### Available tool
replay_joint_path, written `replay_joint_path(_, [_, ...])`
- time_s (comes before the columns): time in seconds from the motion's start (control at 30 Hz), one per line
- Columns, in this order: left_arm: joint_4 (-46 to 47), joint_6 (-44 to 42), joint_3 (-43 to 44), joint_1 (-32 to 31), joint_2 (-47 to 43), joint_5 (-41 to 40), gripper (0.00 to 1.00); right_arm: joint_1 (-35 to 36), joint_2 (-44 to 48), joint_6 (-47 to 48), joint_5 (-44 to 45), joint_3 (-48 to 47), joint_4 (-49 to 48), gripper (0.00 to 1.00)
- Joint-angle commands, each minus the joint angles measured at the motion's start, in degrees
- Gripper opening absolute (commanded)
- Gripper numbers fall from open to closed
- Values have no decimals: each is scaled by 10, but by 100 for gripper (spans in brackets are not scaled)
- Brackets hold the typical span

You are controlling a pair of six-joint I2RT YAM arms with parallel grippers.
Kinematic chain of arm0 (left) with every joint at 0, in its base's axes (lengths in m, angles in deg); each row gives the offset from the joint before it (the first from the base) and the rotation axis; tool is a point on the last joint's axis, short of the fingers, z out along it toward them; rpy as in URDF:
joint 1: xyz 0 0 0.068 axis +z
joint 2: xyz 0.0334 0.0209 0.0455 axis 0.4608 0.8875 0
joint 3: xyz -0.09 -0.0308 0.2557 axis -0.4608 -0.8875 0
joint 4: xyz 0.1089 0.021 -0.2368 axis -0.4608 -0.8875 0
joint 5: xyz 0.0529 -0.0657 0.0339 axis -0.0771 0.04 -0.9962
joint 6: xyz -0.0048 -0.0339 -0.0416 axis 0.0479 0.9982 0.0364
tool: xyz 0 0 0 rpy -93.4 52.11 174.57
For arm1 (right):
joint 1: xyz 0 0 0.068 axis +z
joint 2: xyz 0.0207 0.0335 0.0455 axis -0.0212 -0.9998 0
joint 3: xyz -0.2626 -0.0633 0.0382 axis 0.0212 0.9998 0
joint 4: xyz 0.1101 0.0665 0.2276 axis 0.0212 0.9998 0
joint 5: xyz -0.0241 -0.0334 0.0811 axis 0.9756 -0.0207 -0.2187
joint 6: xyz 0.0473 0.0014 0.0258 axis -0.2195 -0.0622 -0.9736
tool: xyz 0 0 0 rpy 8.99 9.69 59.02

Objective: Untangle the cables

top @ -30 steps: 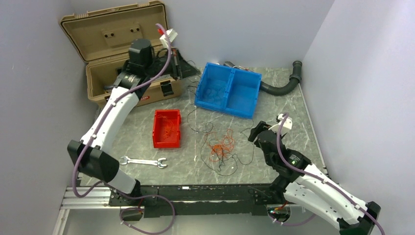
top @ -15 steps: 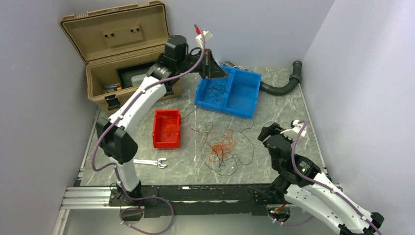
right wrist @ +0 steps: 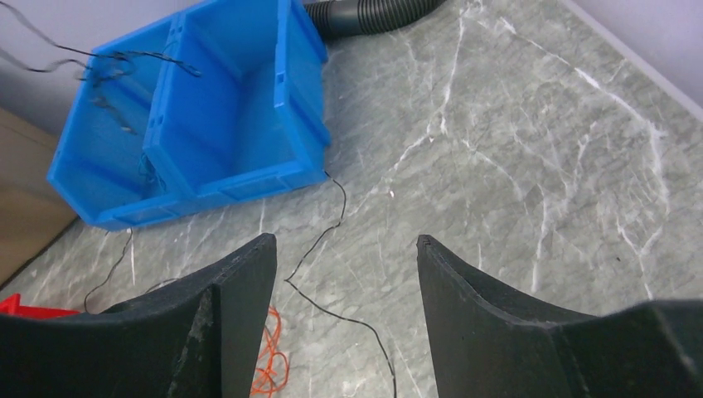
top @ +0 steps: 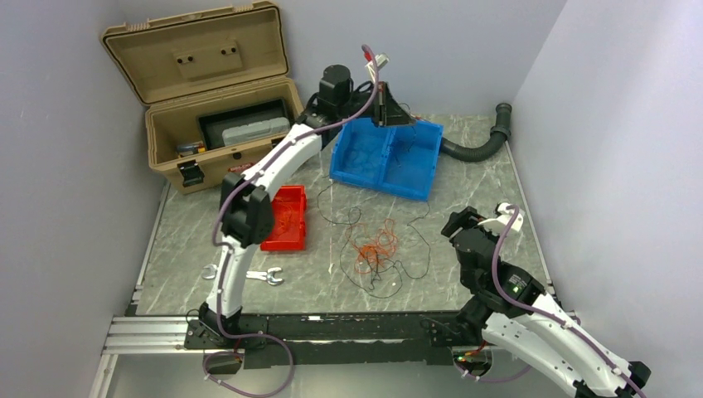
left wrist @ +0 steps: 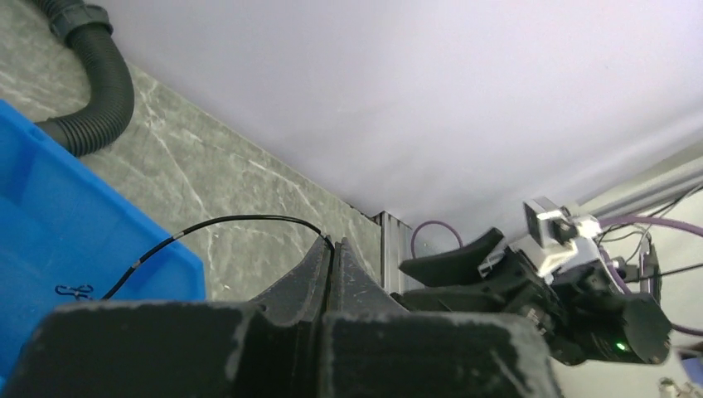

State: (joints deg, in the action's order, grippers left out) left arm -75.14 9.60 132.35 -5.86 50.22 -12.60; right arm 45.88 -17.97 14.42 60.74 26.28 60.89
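Pinching gripper: your left gripper (left wrist: 332,249) is clenched, its fingers (left wrist: 298,282) pressed flat together, with a black wire (left wrist: 240,218) caught at their tips. It is raised over the far rim of the blue bin (top: 419,166).
Black wire: from the pinched tips it arcs out and drops toward the blue bin's wall. You cannot follow it further in the left wrist view.
Right gripper: your right gripper (right wrist: 346,240) is released, jaws wide apart and holding nothing. It hangs over the right side of the table (right wrist: 539,166), apart from the tangle.
Cables: your cables (top: 375,249) lie mostly as a loose tangle in the middle of the table, between the red bin (top: 267,236) and the right gripper. Orange-red coils sit at the core and black loops spread around them.
Strand: one black strand (right wrist: 343,203) runs from the blue bin's near wall across the table. It passes below the gap between the right fingers.
Blue bin: it has two compartments and stands at the far side of the table. Thin dark wires show inside, but you cannot tell which strand is which.
Red bin: it sits left of the tangle with orange-red wire inside. The left arm's elbow overlaps it in the top view.
Wrench (top: 265,276): it lies flat near the left arm's base, well apart from the cables.
Case (top: 207,66): it stands at the far left with its lid open.
Hose (top: 477,148): it curves along the far right, just beside the blue bin.
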Motion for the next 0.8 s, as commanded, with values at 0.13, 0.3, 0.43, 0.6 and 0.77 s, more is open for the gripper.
replay_joint_path(0.13, [21, 61, 136, 1, 137, -72, 51, 0, 0, 38, 23, -27, -37, 67])
replay_joint_path(0.3, [-58, -29, 49, 0, 59, -102, 73, 0, -13, 20, 13, -33, -10, 67])
replay_joint_path(0.43, [-181, -119, 10, 0, -10, -141, 80, -2, -44, -10, -31, -30, 14, 68])
replay_joint_path(0.6, [-324, -212, -52, -1, -109, -206, 88, -4, -135, -16, -163, -46, 32, 73])
replay_joint_path(0.77, [-292, -243, -253, -1, -268, -251, 98, -9, -238, 18, -344, -57, -11, 80])
